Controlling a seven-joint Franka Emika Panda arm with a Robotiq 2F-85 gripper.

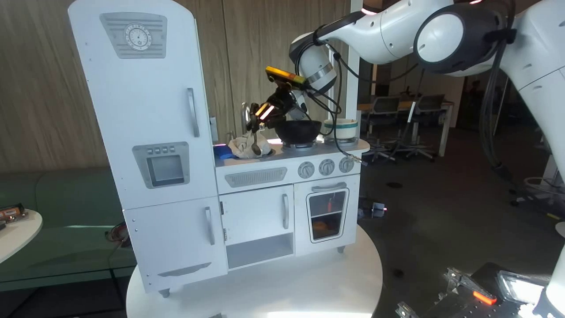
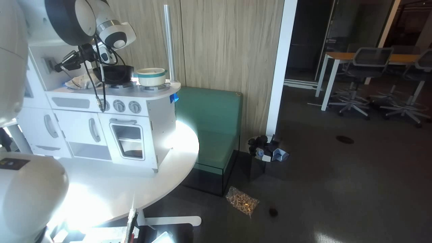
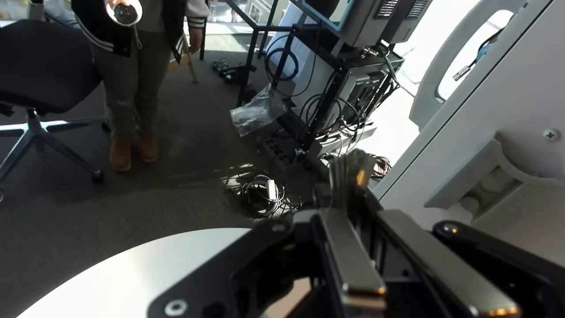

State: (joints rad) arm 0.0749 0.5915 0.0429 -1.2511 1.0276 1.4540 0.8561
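- The spoon (image 1: 256,149) hung bowl-down above the counter (image 1: 282,154), in front of the crumpled cloth (image 1: 240,145); whether its bowl touched the folds could not be told.
- The gripper (image 1: 253,125) had its jaws pinched on the spoon's upper end — the fingers (image 3: 354,260) stood close together in the wrist view, though the grip itself was blurred there.
- The step in hand seemed to be a hold or a carry: the spoon was up in the grip, not laid down.
- The next move was to open the jaws and let the spoon go at the cloth, beside the black pan (image 1: 298,131) near the gripper.
- That pan sat on a burner, and the white pot (image 1: 345,129) with its teal band stood on the next one.
- A blue object (image 1: 223,151) lay on the cloth's far side from the pan.
- The toy kitchen (image 1: 256,212) stood on a round white table (image 1: 331,282).
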